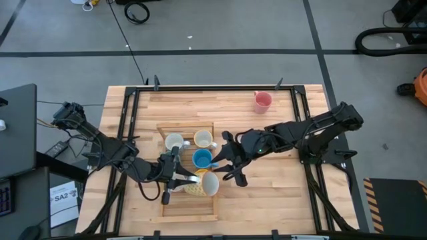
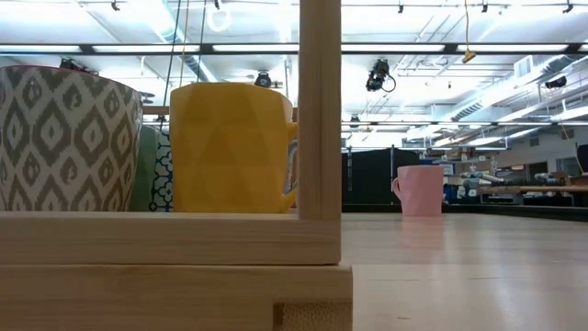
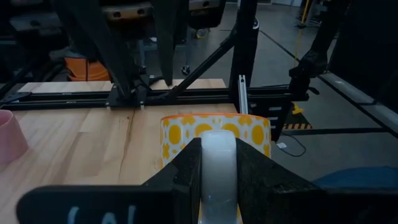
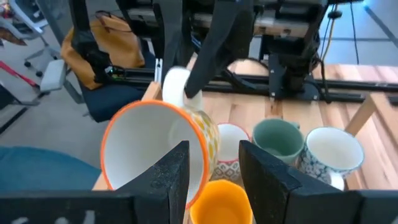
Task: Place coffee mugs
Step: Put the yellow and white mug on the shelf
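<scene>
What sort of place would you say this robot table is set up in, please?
Probably a robotics lab or workshop in an industrial hall: a bare concrete floor marked with dark lines, cables lying on it, and, in the low view, strip lights on an open ceiling above distant workbenches.

You are working in a lab or workshop hall: a grey taped floor (image 1: 267, 27) with loose cables (image 1: 137, 12), ceiling strip lights (image 2: 441, 48), and equipment benches (image 2: 524, 191) behind your wooden counter (image 1: 213, 100).

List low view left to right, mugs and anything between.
Grey diamond-patterned mug → green mug, partly hidden → blue-patterned mug, partly hidden → yellow mug → upright wooden post → pink mug, standing apart on the open tabletop.
</scene>
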### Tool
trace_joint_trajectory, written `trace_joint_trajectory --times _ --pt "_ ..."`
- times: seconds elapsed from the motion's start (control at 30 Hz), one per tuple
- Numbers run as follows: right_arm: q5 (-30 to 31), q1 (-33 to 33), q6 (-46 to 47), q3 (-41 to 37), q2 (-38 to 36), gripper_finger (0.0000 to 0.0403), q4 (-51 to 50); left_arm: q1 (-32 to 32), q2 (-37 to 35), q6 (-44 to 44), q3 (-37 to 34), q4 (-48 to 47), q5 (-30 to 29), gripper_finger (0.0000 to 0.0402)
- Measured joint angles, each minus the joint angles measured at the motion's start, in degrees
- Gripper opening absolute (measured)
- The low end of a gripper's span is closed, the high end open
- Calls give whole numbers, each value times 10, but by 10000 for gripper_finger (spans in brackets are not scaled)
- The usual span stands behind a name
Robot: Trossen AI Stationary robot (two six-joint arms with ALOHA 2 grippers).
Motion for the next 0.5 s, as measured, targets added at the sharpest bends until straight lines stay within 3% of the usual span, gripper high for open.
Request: trace_joint_trajectory --times 0.5 --pt "-3 1 12 0 72 144 30 0 0 1 0 -1 -1 75"
